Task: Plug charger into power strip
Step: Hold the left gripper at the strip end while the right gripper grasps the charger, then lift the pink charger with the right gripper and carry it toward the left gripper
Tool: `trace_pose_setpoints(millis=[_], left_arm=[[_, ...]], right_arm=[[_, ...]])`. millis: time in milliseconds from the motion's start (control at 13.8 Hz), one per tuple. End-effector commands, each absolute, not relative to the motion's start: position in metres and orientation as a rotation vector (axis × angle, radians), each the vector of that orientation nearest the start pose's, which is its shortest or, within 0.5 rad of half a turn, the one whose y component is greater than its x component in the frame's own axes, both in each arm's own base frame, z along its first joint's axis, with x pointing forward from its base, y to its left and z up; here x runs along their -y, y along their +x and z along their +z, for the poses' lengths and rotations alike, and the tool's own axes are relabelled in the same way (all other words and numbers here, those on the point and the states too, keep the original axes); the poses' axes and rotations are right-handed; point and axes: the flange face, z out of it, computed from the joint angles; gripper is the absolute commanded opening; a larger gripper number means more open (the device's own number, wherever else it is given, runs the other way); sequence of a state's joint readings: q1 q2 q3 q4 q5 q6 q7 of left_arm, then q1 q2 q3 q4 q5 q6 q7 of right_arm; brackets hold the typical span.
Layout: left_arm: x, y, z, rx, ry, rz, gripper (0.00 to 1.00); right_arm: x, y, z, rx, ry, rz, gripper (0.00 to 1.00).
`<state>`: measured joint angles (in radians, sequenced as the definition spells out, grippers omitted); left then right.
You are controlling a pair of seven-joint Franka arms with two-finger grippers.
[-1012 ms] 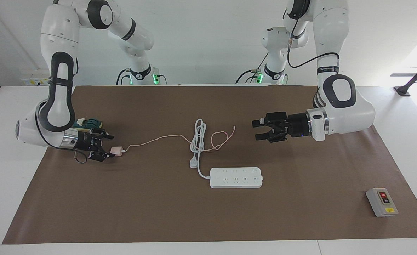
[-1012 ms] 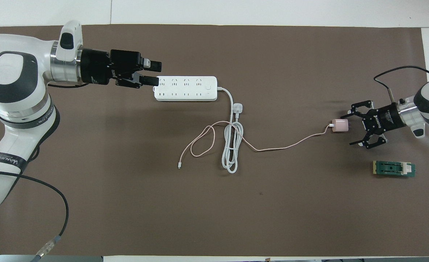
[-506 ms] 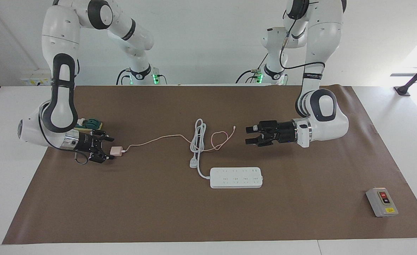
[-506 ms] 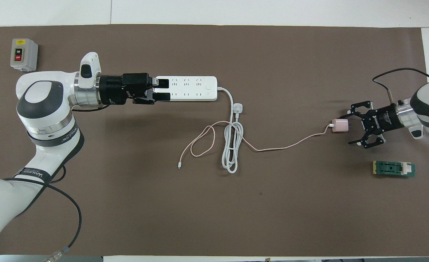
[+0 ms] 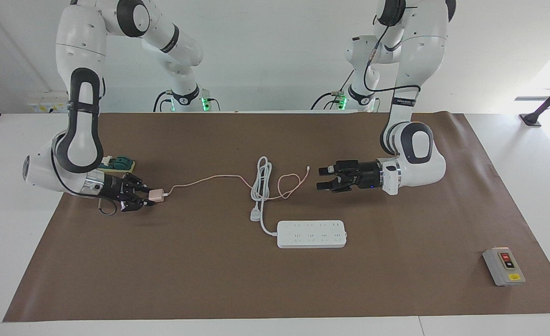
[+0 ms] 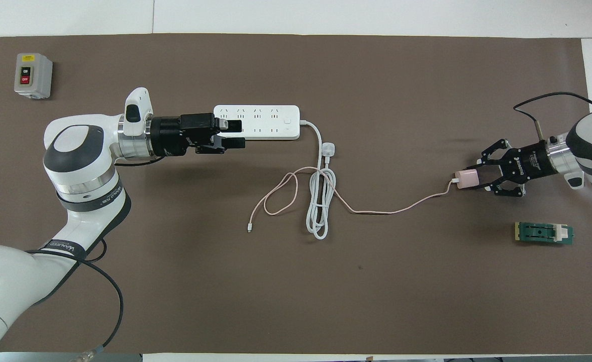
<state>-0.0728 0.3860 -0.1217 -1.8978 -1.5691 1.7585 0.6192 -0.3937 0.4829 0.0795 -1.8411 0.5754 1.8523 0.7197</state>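
We have our right gripper point(image 5: 145, 196) clamped on the charger point(image 5: 156, 195) near the right arm's edge of the desk, ready to carry it. It's a small pink cube trailing a thin cable point(image 5: 209, 178). Our left gripper point(image 5: 324, 178) hangs spread above the desk's middle, beside the power strip point(image 5: 311, 234), likely to steady it.

The pink charger point(image 5: 156, 195) sat well apart from the strip point(image 5: 311, 234), toward the right arm's end, cable trailing back; the white strip lay flat.
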Motion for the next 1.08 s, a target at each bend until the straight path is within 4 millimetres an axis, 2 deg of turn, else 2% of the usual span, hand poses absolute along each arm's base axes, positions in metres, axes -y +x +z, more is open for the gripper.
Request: trace_pose_setpoints(millis=[0, 145, 289, 506, 651, 723, 1012], left_arm=[[0.207, 0.589, 0.332, -0.042, 1.619, -0.087, 1.00], [0.215, 0.585, 0.328, -0.028, 1.601, -0.104, 1.00], [0.216, 0.586, 0.327, -0.033, 1.596, -0.106, 1.00], [0.217, 0.586, 0.327, -0.036, 1.589, -0.105, 1.00], [0.222, 0.585, 0.326, -0.034, 1.582, -0.115, 1.00], [0.225, 0.583, 0.320, -0.045, 1.558, -0.131, 1.00], [0.227, 0.583, 0.321, -0.043, 1.540, -0.135, 1.00]], right_arm=[[0.131, 0.575, 0.233, -1.581, -2.049, 0.750, 0.00], [0.130, 0.579, 0.239, -1.570, -2.051, 0.752, 0.00], [0.125, 0.592, 0.260, -1.535, -2.055, 0.753, 0.00], [0.091, 0.620, 0.301, -1.542, -2.063, 0.769, 0.00], [0.063, 0.637, 0.326, -1.549, -2.000, 0.777, 0.00], [0.043, 0.643, 0.337, -1.546, -1.979, 0.781, 0.00], [-0.040, 0.663, 0.374, -1.589, -1.901, 0.814, 0.00]])
